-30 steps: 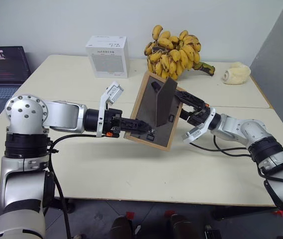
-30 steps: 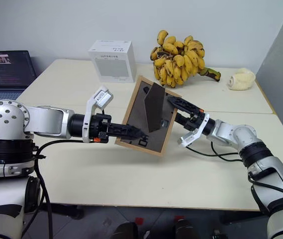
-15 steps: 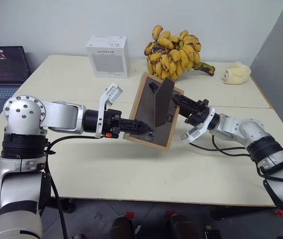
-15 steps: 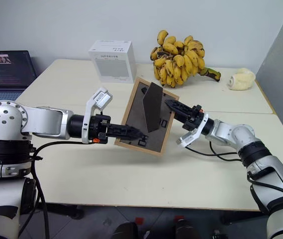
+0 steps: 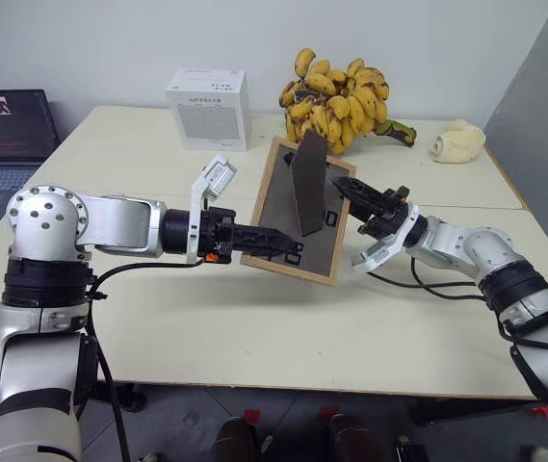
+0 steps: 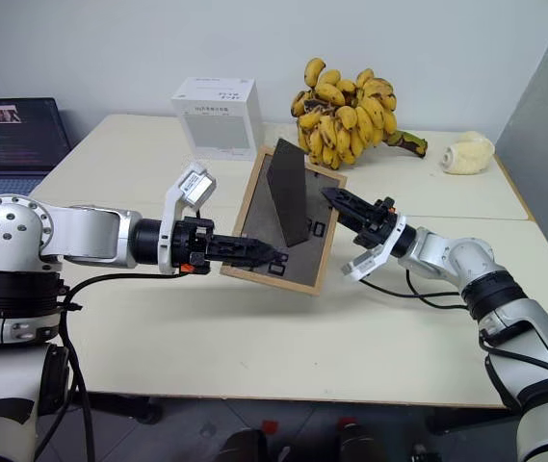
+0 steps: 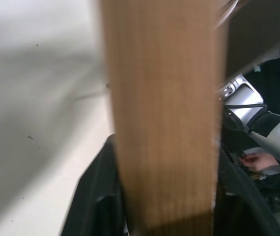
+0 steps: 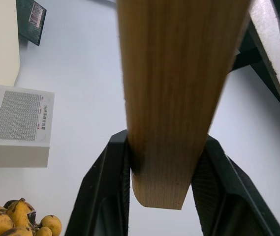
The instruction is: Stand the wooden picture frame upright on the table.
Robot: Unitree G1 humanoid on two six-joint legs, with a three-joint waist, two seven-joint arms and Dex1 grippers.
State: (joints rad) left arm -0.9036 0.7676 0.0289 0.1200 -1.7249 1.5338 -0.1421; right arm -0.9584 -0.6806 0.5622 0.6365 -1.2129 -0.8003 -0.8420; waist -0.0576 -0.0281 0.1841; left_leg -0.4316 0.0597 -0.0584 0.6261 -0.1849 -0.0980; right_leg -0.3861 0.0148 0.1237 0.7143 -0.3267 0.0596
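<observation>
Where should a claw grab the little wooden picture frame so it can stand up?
Grip the small light-wood picture frame by its thin side rails, one claw from each side. That probably leaves the dark prop leg on its back free to swing out.

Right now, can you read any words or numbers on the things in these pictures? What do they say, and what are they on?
No text here can be read.
White box: faint small print on its top and a grid of tiny marks on its front, too small to read.
Laptop: lines of text on its dark screen, too small to read.
Wooden picture frame: no writing visible on its dark backing.
Bananas: no labels visible.
</observation>
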